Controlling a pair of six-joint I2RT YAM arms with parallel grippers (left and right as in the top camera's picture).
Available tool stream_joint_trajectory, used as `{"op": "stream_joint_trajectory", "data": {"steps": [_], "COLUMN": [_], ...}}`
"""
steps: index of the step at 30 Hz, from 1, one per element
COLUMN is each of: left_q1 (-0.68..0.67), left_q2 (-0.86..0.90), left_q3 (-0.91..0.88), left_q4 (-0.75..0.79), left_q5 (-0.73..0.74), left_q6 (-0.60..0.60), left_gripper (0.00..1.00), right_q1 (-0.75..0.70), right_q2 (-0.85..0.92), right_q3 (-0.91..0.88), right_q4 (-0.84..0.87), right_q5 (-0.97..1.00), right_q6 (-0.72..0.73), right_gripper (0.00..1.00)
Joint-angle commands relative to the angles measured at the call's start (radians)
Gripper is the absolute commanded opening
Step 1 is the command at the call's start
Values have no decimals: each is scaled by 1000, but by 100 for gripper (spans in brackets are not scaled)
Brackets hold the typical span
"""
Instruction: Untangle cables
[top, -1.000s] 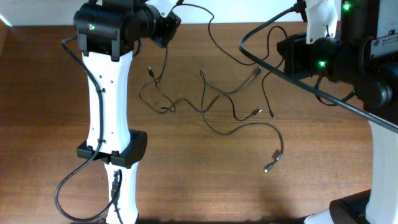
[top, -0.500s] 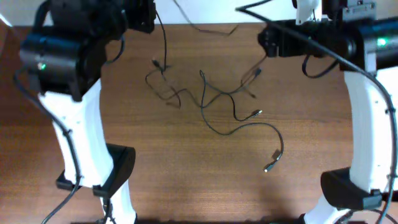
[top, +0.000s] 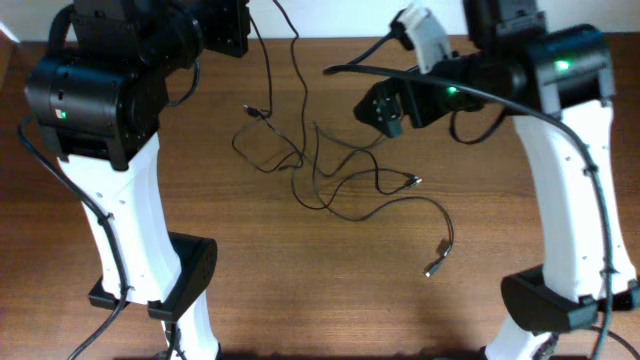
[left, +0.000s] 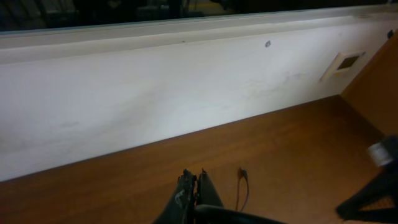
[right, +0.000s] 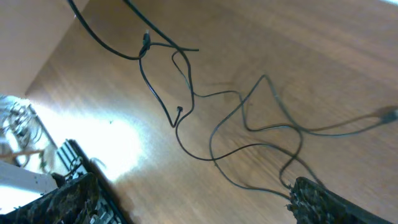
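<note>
Overhead view showed the cables (top: 330, 175) as one loose tangle on the table (top: 300, 300). It sat between my two claws, just under and beside the right claw (top: 388, 108). One strand (top: 266, 70) climbed off the wood toward the left claw (left: 193, 186). That claw was clenched tight. I'd say it had that strand pinched, going by how the cord rose to it, though the left wrist view didn't show the pinch itself, only a small plug (left: 241, 176) dangling just beside the fingers. The right claw was released, jaws wide, with several crossing loops (right: 186, 93) right below it in its own camera.

Stuff I was worried about:

- If the left claw hauled up more, the raised strand could have cinched the crossings under the right claw into a real knot instead of loosening them.
- The strands ran so close together below the right claw that closing there could easily have caught two cords instead of one, and then I'd just drag the whole bundle.
- A silvery plug (top: 412, 181) sat near the right claw, beside a loop, and looked ready to snag on a pull.
- The right arm's thick cable (top: 440, 80) swung over the tangle and could have hooked a thin cord.
- The far plug (top: 432, 268), well apart from both claws, could have whipped around.
</note>
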Motion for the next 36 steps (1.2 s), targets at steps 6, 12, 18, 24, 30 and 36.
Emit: {"op": "stream_joint_trajectory", "data": {"steps": [6, 12, 18, 24, 30, 36], "left_q1": [89, 137, 137, 136, 135, 135], "left_q2": [-4, 2, 2, 2, 2, 2], "left_q3": [-7, -19, -19, -19, -19, -19], "left_q4": [11, -63, -193, -193, -187, -194], "left_q5": [-281, -399, -400, -304, -253, -251], "left_q6": [-199, -540, -833, -998, -997, -996], "left_gripper": [0, 0, 0, 0, 0, 0], "right_q1": [80, 167, 186, 252, 313, 319], "right_q2": [100, 168, 213, 237, 249, 319], "right_q3": [-6, -6, -6, -6, -6, -6], "right_q4": [66, 156, 188, 270, 468, 659], "right_q5": [-105, -105, -114, -115, -113, -45], "right_q6": [-12, 40, 180, 179, 190, 296], "right_gripper": [82, 71, 67, 67, 66, 56]}}
